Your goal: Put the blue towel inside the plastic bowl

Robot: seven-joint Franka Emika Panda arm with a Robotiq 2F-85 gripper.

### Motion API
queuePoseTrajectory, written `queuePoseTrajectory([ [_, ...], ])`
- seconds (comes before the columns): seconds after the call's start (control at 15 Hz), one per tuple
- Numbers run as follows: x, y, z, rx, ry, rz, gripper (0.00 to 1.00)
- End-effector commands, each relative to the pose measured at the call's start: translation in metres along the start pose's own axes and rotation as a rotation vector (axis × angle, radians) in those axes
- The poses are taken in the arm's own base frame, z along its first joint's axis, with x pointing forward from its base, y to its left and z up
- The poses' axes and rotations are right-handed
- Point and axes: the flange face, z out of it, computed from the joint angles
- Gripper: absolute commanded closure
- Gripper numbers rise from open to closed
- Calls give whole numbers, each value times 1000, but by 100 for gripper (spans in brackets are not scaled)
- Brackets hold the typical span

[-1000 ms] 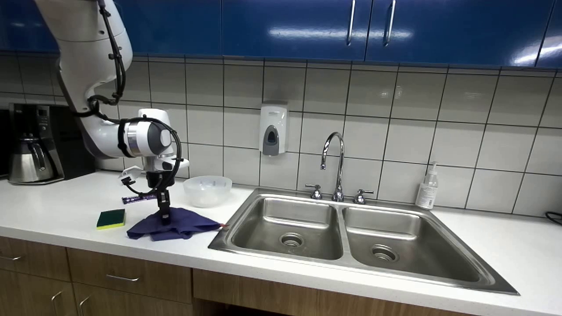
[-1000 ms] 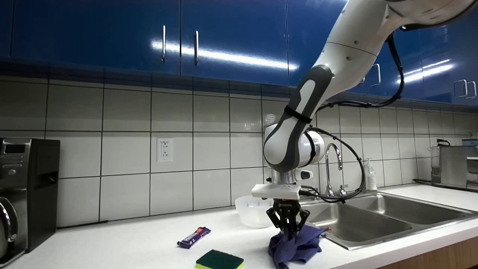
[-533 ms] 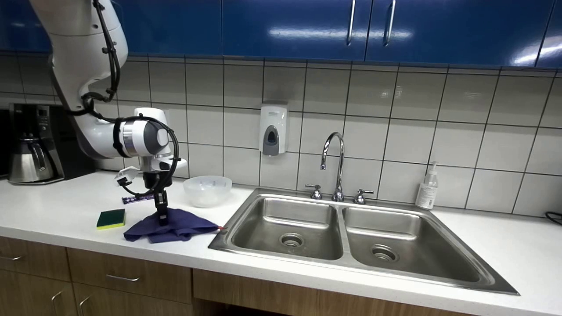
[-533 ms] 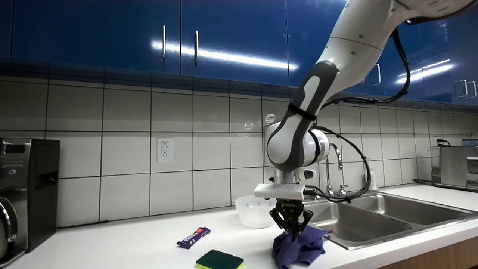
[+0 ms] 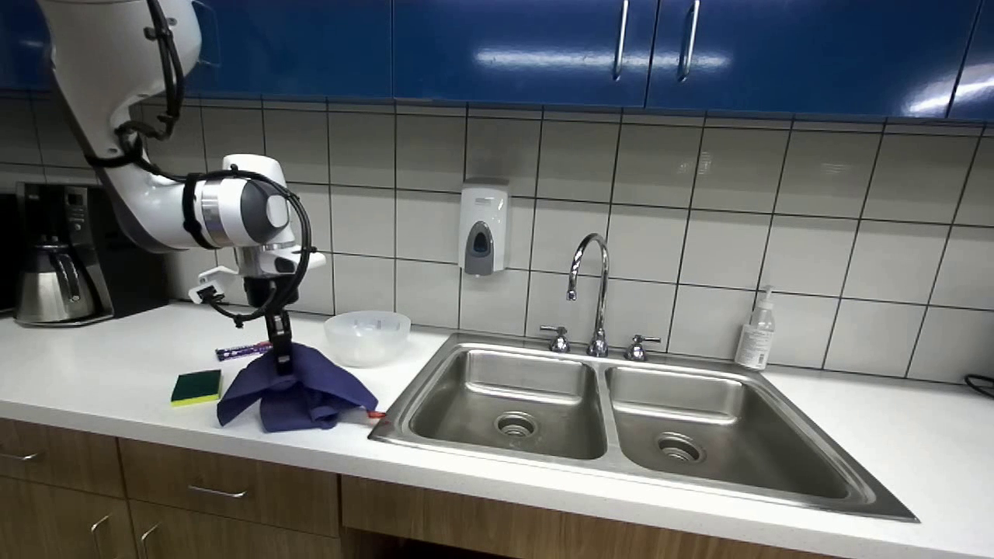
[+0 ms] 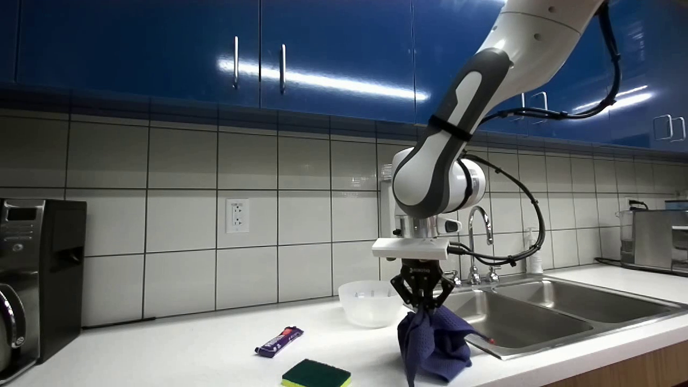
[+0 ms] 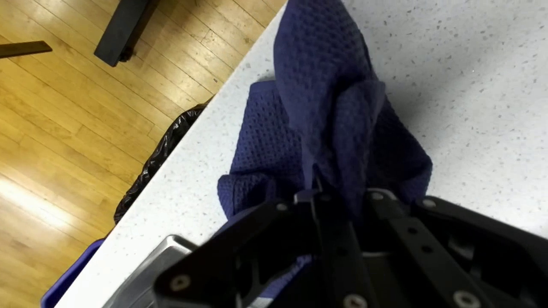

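The blue towel, dark blue-violet and waffle-textured, is gathered up in both exterior views (image 5: 311,400) (image 6: 438,346) and the wrist view (image 7: 272,132). My gripper (image 5: 284,366) (image 6: 428,310) (image 7: 349,192) points down and is shut on the towel's middle. The towel's middle is raised into a peak. Its lower folds hang down around the fingers and seem to rest on the counter. The translucent plastic bowl (image 5: 367,341) stands upright behind the towel, near the sink. It also shows beside the gripper in an exterior view (image 6: 365,312). The bowl is out of the wrist view.
A green and yellow sponge (image 5: 196,387) (image 6: 316,373) lies beside the towel. A purple wrapped bar (image 5: 243,352) (image 6: 279,342) lies behind the sponge. A double steel sink (image 5: 612,423) adjoins, with a faucet (image 5: 599,303). A coffee maker (image 5: 85,256) stands at the counter's end.
My gripper has risen and shifted slightly, pulling the towel's middle up with it. The towel's sides now hang more steeply, and its red-tipped corner has drawn in. The bowl has not moved.
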Motion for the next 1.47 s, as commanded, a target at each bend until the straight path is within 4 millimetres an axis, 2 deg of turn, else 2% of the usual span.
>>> queuePoseTrajectory([
  [0.0, -2, 13, -33, -6, 20, -46, 98],
  [0.33, 6, 11, -61, 12, 25, -86, 98],
  [0.73, 24, 12, -77, 50, 27, -193, 98],
  [0.93, 38, 17, -90, 81, 39, -249, 98],
  [1.4, 82, 32, -143, 222, 8, -428, 98],
])
